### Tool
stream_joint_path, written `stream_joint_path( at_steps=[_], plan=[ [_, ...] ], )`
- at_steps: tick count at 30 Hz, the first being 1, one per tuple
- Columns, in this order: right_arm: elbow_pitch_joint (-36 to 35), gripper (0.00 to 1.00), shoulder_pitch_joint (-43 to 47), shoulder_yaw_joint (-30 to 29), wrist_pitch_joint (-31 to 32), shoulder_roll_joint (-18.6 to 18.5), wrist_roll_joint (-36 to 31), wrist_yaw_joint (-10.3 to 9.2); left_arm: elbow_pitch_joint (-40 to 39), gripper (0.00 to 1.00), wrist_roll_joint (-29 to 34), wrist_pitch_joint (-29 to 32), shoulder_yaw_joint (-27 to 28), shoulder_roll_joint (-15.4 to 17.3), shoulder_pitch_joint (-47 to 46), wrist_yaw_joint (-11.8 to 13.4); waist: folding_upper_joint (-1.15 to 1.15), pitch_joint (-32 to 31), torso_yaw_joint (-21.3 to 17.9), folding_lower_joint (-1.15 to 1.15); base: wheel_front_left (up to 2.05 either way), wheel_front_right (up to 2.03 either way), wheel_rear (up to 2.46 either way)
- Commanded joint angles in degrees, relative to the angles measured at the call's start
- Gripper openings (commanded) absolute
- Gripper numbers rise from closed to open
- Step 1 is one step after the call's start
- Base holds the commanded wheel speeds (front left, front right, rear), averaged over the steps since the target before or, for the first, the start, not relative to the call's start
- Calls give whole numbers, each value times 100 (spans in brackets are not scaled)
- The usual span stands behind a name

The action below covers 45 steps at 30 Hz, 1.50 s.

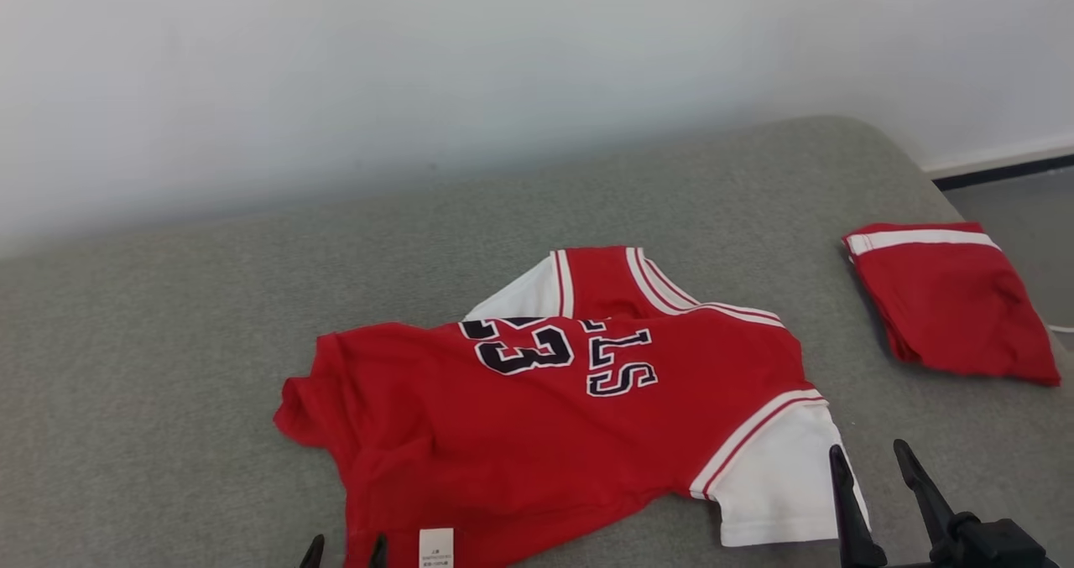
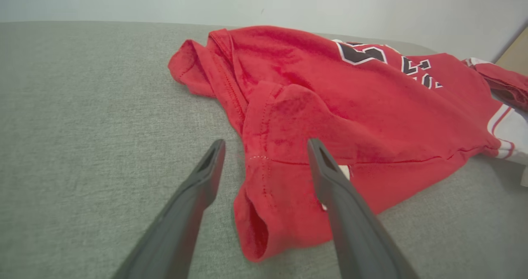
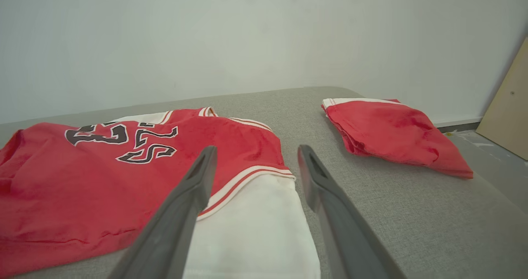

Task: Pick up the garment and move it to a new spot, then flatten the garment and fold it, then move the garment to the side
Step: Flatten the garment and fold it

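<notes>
The left gripper (image 1: 346, 544) is seen spread wide and empty at the 7 o'clock edge of the head view. In the left wrist view its two fingers are set either side of the bunched hem corner of the red shirt (image 1: 537, 434), with nothing grasped. The right gripper (image 1: 868, 449) is likewise held apart and empty at 5 o'clock, poised at the white sleeve (image 1: 780, 476); whether the cloth is touched cannot be told.

The shirt is laid rumpled in the middle of the grey mattress (image 1: 168, 341), number side up. Its hem is doubled over toward 8 o'clock and a second sleeve is partly tucked under at 12 o'clock. A folded red garment (image 1: 948, 308) is set well apart, at 2 o'clock from the shirt.

The pick-up is judged to be the step in hand. It would be done best if the left fingers were lowered until the whole hem roll is taken, not the top fold alone. The right grip is better taken at the striped seam than at the sleeve's loose end, so that the body is carried rather than dragged. Both grips should be closed together and raised evenly, with the cloth kept lightly taut between them. A new spot toward 10 o'clock is advised, clear of the folded garment. Thin cloth may slip, and the mattress cover may be pinched.
</notes>
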Motion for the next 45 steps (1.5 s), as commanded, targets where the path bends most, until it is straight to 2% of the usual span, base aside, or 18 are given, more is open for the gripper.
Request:
stream_joint_path(
  at_steps=[1,9,13,18,27,37,45],
  plan=[
    [10,100,-47,16,-8,30,9,2,123,100,-29,14,-34,18,-129,-28,0,118,-190,0,0,0,0],
    [334,100,-190,-13,205,58,9,2,570,100,-105,98,-89,143,-519,-13,0,350,-395,0,0,0,0],
    [596,100,-323,-139,394,102,-45,2,625,100,-82,238,-75,166,-618,122,0,460,-392,0,0,0,0],
    [700,100,-364,-225,362,128,-62,2,333,100,-36,423,-153,184,-468,225,0,525,-297,0,0,0,0],
    [745,100,-417,-183,324,172,-69,2,-209,100,-101,920,-392,198,-235,178,0,549,-173,0,0,0,0],
    [743,100,-376,-234,304,142,-16,2,-668,100,-5,1116,-705,198,-46,184,0,612,-133,0,0,0,0],
    [785,100,-447,-210,267,178,10,2,-996,100,-51,1185,-738,254,16,238,0,662,-69,0,0,0,0]
  ],
)
